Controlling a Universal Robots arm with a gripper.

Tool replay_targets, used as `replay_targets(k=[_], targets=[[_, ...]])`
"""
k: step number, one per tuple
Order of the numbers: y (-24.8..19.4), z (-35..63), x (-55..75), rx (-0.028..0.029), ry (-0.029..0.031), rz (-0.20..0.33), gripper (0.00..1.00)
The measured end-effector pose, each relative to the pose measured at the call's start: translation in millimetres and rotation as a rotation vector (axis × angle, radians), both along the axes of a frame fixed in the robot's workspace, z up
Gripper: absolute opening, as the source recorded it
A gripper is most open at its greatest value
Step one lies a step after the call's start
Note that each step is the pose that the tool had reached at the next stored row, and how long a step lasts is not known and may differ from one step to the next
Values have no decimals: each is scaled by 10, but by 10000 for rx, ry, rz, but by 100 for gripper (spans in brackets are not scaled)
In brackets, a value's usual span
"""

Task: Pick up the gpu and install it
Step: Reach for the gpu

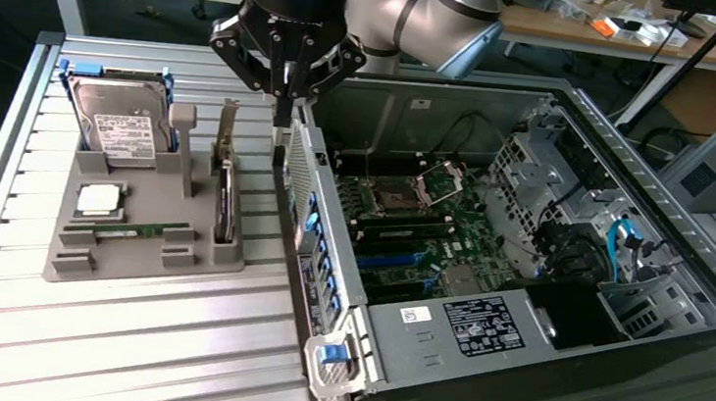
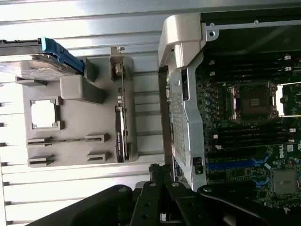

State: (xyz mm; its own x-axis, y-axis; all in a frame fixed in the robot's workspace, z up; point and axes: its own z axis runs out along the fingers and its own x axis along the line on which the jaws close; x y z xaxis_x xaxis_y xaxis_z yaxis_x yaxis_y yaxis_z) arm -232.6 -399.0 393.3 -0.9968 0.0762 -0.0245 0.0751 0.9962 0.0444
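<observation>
At the exterior view's left, a grey tray point(image 1: 76, 267) sits on the slatted metal counter point(image 1: 160, 339), carrying a hard drive point(image 1: 121, 129) standing upright at its far end, a square processor chip point(image 1: 98, 198) and a green memory stick point(image 1: 131, 230). The gpu point(image 1: 224, 193) stands on edge in the tray's right-hand slot, its silvery bracket rising at the far end; in the wrist view the same card point(image 2: 120, 132) appears edge-on in that slot. Just right of it, at upper centre of the frame, your gripper point(image 1: 283, 115) points downward over the side wall of the open computer case point(image 1: 452, 318), drawn narrow and holding nothing, apart from the gpu. The motherboard point(image 1: 421, 226) lies exposed inside the case at right.
</observation>
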Motion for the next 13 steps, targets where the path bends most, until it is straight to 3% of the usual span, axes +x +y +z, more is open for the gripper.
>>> replay_targets(k=[13], targets=[[0,0,-73,0,0,0,11]])
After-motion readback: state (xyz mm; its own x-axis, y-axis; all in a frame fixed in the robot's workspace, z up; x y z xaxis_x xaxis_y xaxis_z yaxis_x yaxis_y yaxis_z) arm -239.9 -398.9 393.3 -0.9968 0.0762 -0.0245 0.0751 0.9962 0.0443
